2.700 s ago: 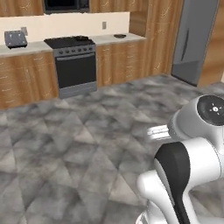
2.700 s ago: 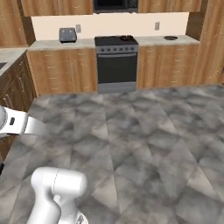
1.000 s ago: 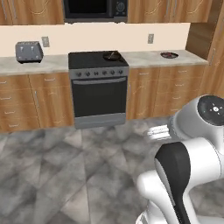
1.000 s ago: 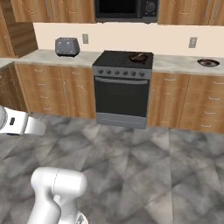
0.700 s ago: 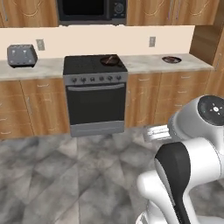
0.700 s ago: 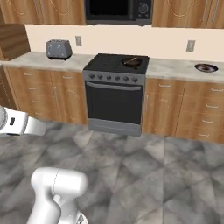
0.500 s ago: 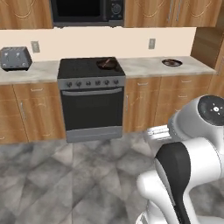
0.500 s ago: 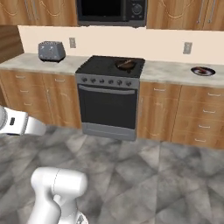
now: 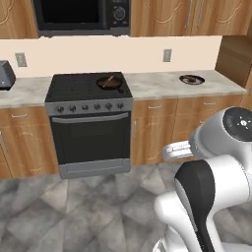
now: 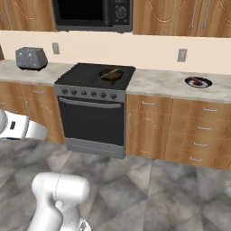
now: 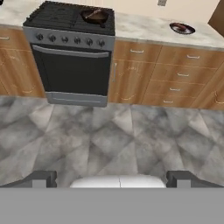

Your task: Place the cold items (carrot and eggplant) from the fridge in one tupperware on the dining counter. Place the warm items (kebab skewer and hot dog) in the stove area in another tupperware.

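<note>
I see a dark round pan (image 9: 110, 82) on the black stove (image 10: 97, 108), on its rear right burner, holding brownish food I take for a warm item, too small to name. Right of the stove, a small dark dish (image 10: 198, 82) with something reddish sits on the pale speckled counter (image 11: 144, 29). My gripper (image 11: 111, 178) points at the grey stone floor (image 11: 109, 135), fingers spread wide, empty. A metal toaster (image 10: 31, 58) stands left; microwave (image 9: 81, 16) above; wood-grain cabinets (image 10: 194, 133) below.
</note>
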Motion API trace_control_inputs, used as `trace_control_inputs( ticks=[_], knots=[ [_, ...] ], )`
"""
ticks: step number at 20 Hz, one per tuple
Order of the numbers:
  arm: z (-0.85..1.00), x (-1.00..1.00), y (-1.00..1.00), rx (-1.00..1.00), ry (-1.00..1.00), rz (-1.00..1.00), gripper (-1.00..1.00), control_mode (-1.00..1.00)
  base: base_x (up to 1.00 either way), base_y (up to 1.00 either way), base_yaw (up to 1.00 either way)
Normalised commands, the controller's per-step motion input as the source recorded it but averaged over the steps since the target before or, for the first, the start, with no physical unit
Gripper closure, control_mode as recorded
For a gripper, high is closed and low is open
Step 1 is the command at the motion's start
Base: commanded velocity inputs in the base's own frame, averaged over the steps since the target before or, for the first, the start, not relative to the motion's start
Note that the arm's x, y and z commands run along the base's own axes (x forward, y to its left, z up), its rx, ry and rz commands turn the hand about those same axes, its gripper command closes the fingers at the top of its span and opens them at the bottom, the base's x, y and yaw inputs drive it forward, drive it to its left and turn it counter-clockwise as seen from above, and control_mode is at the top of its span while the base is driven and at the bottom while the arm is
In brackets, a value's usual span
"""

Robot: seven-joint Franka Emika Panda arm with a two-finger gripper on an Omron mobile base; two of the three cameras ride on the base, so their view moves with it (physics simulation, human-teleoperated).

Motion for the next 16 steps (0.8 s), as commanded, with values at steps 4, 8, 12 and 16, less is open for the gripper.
trace_control_inputs(
  ticks=[4, 8, 12, 16],
  knots=[
    [0.0, 0.0, 0.0, 0.0, 0.0, 0.0, -1.0, 1.0, 0.72, -0.57, 0.0],
    [0.0, 0.0, 0.0, 0.0, 0.0, 0.0, -1.0, 1.0, 0.66, -0.57, 0.0],
    [0.0, 0.0, 0.0, 0.0, 0.0, 0.0, -1.0, 1.0, 0.67, -0.45, 0.0],
    [0.0, 0.0, 0.0, 0.0, 0.0, 0.0, -1.0, 1.0, 0.6, -0.42, 0.0]
  ],
)
